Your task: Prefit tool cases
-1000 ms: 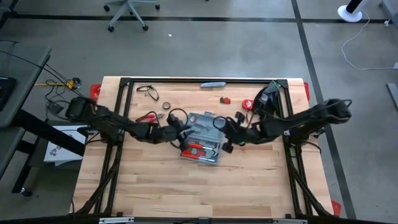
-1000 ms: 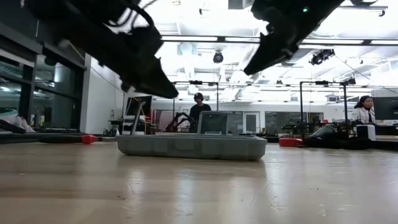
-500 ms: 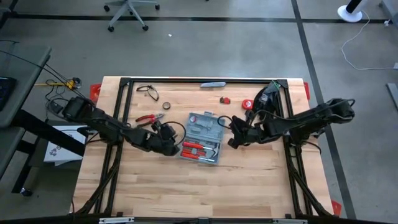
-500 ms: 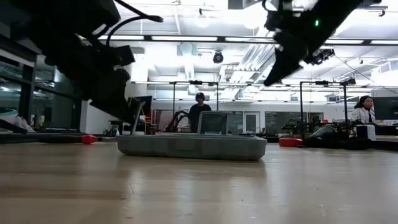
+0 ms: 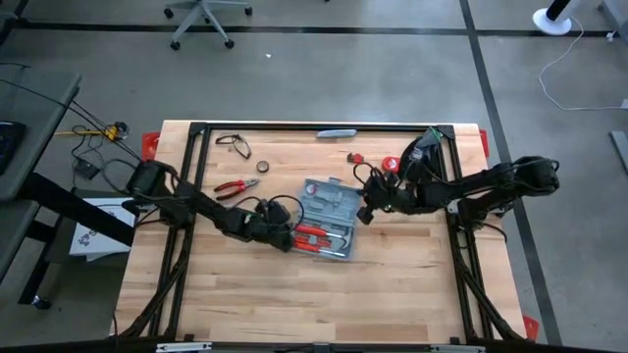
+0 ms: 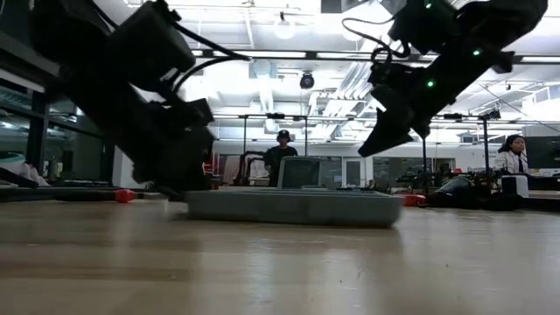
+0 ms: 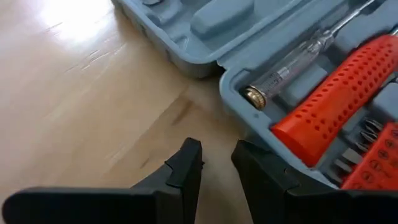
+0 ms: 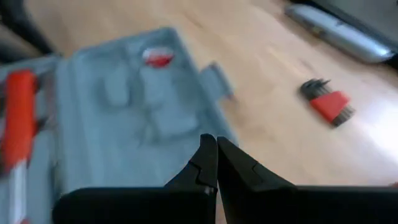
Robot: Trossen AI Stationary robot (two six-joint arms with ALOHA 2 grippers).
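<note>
The blue-grey tool case [image 5: 331, 201] lies open and flat on the wooden table, with red-handled tools in its near half [image 7: 348, 81] and mostly empty grey recesses in its far half [image 8: 137, 106]. My left gripper [image 5: 290, 241] is down at the table by the case's left side, near its near corner; its fingers [image 7: 217, 160] stand a little open with nothing between them. My right gripper [image 5: 361, 211] is shut. It hangs slanting down over the case's right edge [image 6: 366, 150], clear of the case [image 6: 293, 208]. My left gripper has the outer side of one finger [image 7: 264, 177] against the left side wall [image 7: 292, 165] of the case's near half, beside the red handle. It comes slanting down from the table's left. The case rests flat on the table.
Red pliers [image 5: 237, 185] lie left of the case, and a black loop [image 5: 234, 144] lies farther back. A slim grey bar [image 5: 337, 132] lies at the far edge. A small red-and-black key set [image 8: 326, 99] lies behind the case to the right. The near half of the table is bare wood.
My left gripper has come down from above the case to the table at the case's left side. The case has slid a little toward the table's right edge, staying flat. My right gripper has sunk toward the case's right edge.
</note>
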